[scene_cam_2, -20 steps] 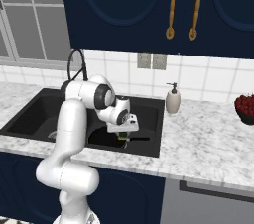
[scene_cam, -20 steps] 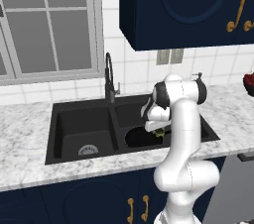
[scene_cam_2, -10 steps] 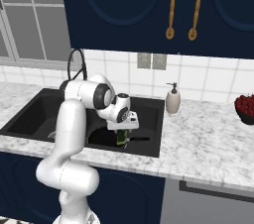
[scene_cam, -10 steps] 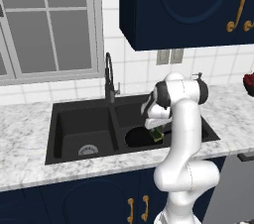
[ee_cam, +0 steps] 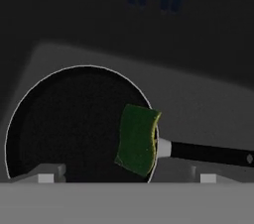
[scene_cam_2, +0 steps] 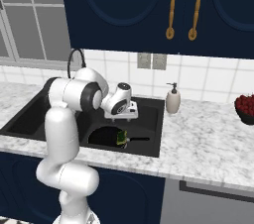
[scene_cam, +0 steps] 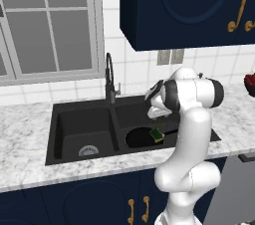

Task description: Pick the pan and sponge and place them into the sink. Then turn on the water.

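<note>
The small green-and-yellow rectangular sponge [ee_cam: 138, 140] has dropped from the two-finger gripper [scene_cam_2: 127, 115], whose jaws now stand spread and empty above it. It rests on the rim of the round black frying pan [ee_cam: 74, 124], inside the right basin of the matte black double-basin sink [scene_cam: 74, 114]. Judged remaining: the tall black spring-neck faucet [scene_cam: 110, 77].

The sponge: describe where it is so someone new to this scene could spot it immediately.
Find the black double-basin sink in the marble counter and look in its right basin, where a round black pan lies. The sponge rests on the pan's rim by the handle: small, green with a yellow edge, the only bright thing there.
</note>
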### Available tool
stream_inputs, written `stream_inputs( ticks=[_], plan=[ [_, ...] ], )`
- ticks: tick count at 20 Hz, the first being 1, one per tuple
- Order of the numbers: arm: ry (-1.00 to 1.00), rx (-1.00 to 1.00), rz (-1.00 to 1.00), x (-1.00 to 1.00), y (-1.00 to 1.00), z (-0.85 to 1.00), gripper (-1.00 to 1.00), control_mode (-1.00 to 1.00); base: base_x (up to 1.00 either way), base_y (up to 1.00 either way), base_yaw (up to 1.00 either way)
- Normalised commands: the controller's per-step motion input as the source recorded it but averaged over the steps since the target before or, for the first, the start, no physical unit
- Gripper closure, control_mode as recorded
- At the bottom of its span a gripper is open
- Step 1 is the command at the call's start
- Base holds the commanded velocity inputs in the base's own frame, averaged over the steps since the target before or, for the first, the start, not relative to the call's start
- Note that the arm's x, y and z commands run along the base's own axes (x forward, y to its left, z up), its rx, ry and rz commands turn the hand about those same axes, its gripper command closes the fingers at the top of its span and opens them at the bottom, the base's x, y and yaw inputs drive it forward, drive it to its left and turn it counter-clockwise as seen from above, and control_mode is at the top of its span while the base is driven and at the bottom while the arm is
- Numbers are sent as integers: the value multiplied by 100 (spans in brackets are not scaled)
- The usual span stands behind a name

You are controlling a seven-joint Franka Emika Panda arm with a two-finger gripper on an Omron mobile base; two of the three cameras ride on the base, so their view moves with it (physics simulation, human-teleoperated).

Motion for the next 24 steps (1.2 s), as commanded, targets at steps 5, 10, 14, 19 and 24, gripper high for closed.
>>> stream_inputs(
  ticks=[5, 10, 14, 19, 24],
  plan=[
    [0, 1, 0, 2, -1, 0, -100, -100, 0, 0, 0],
    [0, 0, -6, 2, 17, 1, -100, -100, 0, 0, 0],
    [0, 1, -8, 0, 17, 17, -100, -100, 0, 0, 0],
    [-6, 15, -11, 0, 22, 47, -100, -100, 0, 0, 0],
    [-5, 28, -17, 0, 15, 48, -100, -100, 0, 0, 0]
  ],
)
